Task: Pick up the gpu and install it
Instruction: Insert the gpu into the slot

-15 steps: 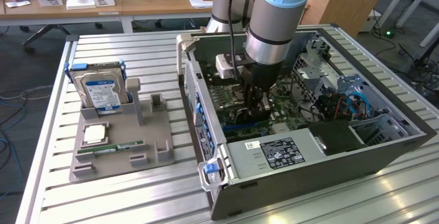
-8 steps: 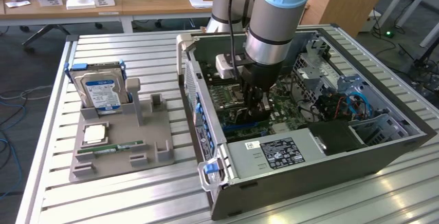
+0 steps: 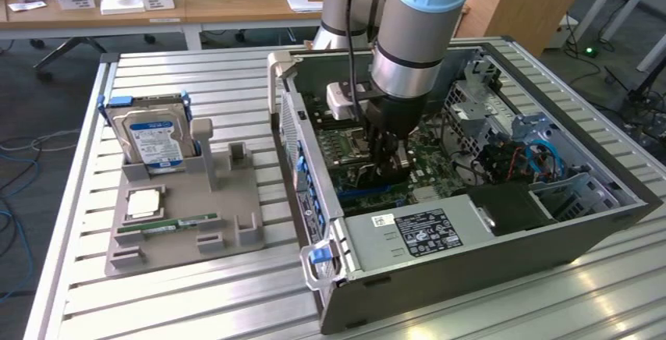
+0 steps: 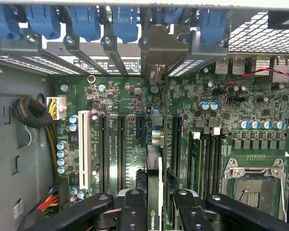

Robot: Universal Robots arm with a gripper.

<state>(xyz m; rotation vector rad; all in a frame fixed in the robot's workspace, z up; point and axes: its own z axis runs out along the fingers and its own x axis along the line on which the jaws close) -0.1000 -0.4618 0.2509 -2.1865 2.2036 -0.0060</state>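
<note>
Inside the open computer case (image 3: 469, 270), the gripper (image 4: 156, 211) is clamped on the gpu (image 4: 154, 168), its fingers (image 4: 132, 211) pressing on either face. The card stands on edge over the green motherboard (image 4: 231, 110), parallel to the long black slots (image 4: 120, 149). Whether it sits in one cannot be told. The arm (image 3: 416, 28) stands nearly vertical over the case, wrist pointing straight down.

We saw a silver-grey arm (image 3: 411, 59) with pale blue joint caps and a black band, a black cable (image 3: 352, 51) down its side, and a black gripper (image 3: 387, 161) whose fingers (image 4: 133, 211) bore round screws.
</note>
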